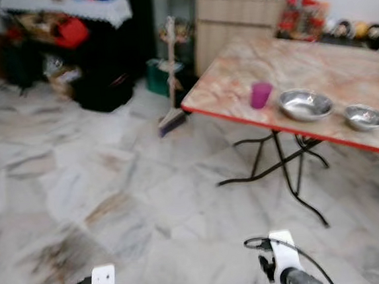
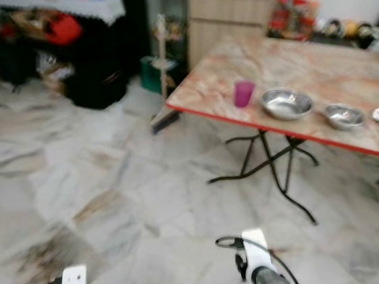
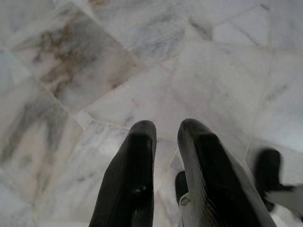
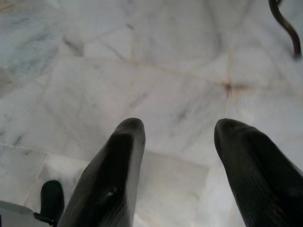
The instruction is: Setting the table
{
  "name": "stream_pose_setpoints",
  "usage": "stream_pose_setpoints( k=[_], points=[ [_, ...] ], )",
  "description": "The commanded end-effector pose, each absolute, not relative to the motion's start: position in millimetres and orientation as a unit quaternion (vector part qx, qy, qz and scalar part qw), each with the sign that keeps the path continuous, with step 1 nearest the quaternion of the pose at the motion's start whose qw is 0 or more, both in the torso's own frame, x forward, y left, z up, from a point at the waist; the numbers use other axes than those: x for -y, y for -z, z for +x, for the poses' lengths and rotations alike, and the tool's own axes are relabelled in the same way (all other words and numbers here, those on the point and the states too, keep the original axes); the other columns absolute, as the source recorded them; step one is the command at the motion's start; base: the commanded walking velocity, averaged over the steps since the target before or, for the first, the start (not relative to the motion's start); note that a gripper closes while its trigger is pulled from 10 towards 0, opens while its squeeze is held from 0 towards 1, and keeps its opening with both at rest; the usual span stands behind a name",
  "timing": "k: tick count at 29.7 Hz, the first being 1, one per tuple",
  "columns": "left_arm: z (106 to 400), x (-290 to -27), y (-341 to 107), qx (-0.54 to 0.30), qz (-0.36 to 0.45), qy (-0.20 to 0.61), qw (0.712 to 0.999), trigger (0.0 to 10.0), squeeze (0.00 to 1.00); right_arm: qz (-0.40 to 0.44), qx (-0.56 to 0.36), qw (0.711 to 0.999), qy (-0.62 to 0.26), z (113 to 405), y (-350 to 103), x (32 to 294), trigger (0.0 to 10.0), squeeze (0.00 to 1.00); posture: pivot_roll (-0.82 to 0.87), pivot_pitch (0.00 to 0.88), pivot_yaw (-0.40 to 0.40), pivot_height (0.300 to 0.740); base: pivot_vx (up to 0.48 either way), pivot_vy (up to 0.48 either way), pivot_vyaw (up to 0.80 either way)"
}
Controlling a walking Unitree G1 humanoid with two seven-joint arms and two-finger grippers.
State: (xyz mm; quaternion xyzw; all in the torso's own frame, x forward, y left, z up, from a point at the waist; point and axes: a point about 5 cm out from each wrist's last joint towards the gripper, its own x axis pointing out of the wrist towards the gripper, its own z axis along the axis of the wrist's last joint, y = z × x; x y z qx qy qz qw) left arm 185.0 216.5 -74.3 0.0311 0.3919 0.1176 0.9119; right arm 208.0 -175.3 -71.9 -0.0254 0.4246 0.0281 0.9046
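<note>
Both arms hanging low over marble floor, table stuff sitting up ahead to the right

The left gripper (image 3: 166, 130) is pointing down at the marble floor (image 1: 114, 188) with its fingers nearly pressed together, just a thin gap showing, nothing in it. The right gripper (image 4: 179, 130) is hanging the same way, fingers spread wide and empty, a black table leg (image 4: 286, 26) curving past beyond its tips. Well ahead of both grippers and off to the right side, the marble-pattern folding table (image 1: 302, 65) with the red edge is carrying a purple cup (image 1: 261, 94), then a bigger steel bowl (image 1: 306, 104) just beside it, then a smaller steel bowl (image 1: 364, 116). A broom (image 1: 170, 77) is leaning near the table's far corner.
</note>
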Motion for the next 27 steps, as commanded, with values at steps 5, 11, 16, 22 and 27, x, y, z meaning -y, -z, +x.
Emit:
stream_pose_setpoints(
  k=[5, 11, 16, 22, 27],
  points=[
    [185.3, -212.7, 75.1, -0.395, 0.026, -0.11, 0.912, 10.0, 0.0, -0.028, -0.42, 0.907, -0.024, 210.7, 70.0, 178.3, 10.0, 0.0, 0.02, 0.0, -0.037, 0.732, 0.0, 0.0, -0.76],
    [186.4, -213.5, 74.3, -0.392, 0.027, -0.108, 0.913, 10.0, 0.0, -0.027, -0.418, 0.908, -0.026, 211.3, 69.9, 175.6, 10.0, 0.0, 0.03, 0.0, -0.032, 0.732, 0.0, 0.0, -0.76],
    [186.3, -214.1, 74.2, -0.392, 0.028, -0.105, 0.914, 10.0, 0.0, -0.024, -0.42, 0.907, -0.024, 209.8, 70.8, 175.5, 10.0, 0.0, 0.02, 0.0, -0.026, 0.732, 0.0, 0.0, -0.76],
    [187.0, -214.0, 74.0, -0.392, 0.029, -0.101, 0.914, 10.0, 0.0, -0.022, -0.42, 0.907, -0.023, 209.9, 70.9, 174.4, 10.0, 0.0, 0.02, 0.0, -0.024, 0.732, 0.0, 0.0, -0.76],
    [189.3, -211.3, 73.3, -0.388, 0.023, -0.095, 0.916, 10.0, 0.0, -0.023, -0.412, 0.91, -0.029, 211.1, 69.8, 173.1, 10.0, 0.0, 0.02, 0.0, -0.021, 0.732, 0.0, 0.0, -0.3]
  ],
)
